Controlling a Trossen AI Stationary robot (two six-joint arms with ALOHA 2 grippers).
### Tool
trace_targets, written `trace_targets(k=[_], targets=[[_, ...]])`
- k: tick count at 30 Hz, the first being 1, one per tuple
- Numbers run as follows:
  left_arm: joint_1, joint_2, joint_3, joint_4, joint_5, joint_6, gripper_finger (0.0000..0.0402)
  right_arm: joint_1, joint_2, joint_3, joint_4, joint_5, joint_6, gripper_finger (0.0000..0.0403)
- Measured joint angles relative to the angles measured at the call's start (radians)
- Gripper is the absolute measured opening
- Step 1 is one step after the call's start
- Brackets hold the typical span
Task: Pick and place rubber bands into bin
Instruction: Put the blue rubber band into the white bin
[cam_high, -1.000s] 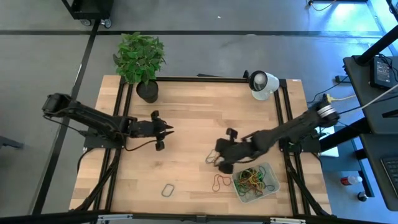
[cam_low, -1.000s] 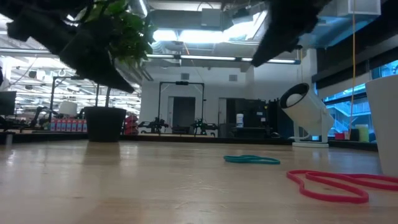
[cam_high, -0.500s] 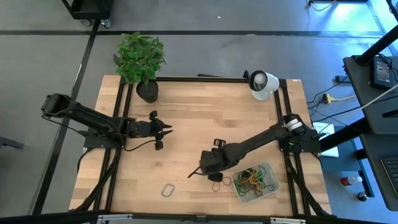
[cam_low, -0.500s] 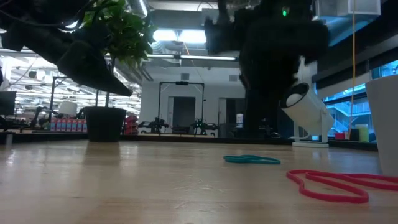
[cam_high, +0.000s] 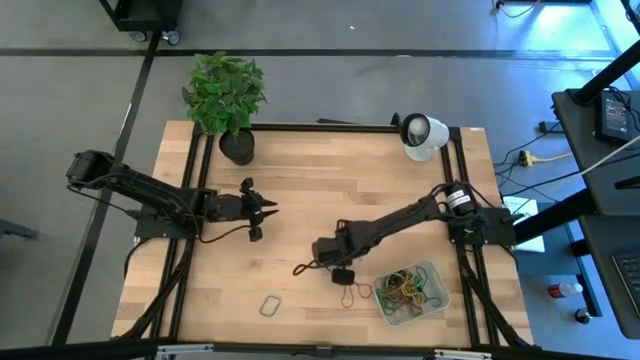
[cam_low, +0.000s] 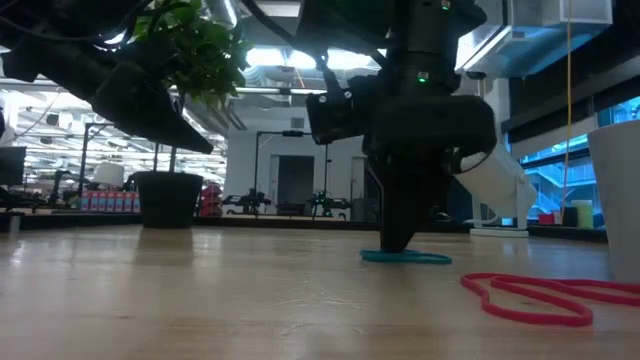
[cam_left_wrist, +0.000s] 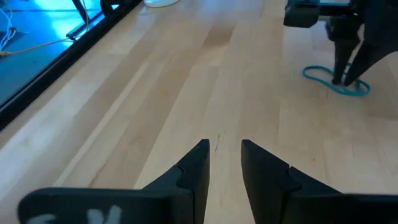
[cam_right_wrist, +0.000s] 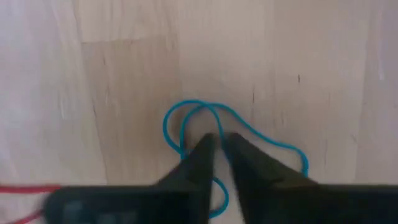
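Step in hand: pickup; right tool (cam_right_wrist: 217, 142), fingers nearly together astride a strand of the thin teal rubber loop (cam_right_wrist: 186, 118) at centre frame on the wooden desk (cam_high: 300, 190); next, judged: pinch, lift, carry lower right to the translucent grey plastic bin (cam_high: 437, 300). Nearby: red loop (cam_low: 530, 295), grey loop (cam_high: 269, 304); left tool (cam_left_wrist: 222, 155), slightly apart and empty, waits mid-left; nothing obstructs.
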Motion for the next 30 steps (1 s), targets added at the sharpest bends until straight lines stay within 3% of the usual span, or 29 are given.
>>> trace_targets(k=[3,8,16,23,30], targets=[[0.0,0.0,0.0,0.0,0.0,0.0,0.0086,0.001,-0.004,-0.001,-0.008,0.001,0.003,0.0013],[0.0,0.0,0.0,0.0,0.0,-0.001,0.0086,0.008,-0.072,0.009,-0.099,0.043,0.077,0.0003],[0.0,0.0,0.0,0.001,0.0,-0.01,0.0086,0.081,-0.302,0.027,-0.186,0.195,0.233,0.0002],[0.0,0.0,0.0,0.0,0.0,-0.019,0.0086,0.221,-0.484,0.027,-0.381,0.305,0.525,0.0001],[0.0,0.0,0.0,0.0,0.0,-0.029,0.0086,0.395,-0.563,0.029,-0.562,0.291,0.886,0.0001]])
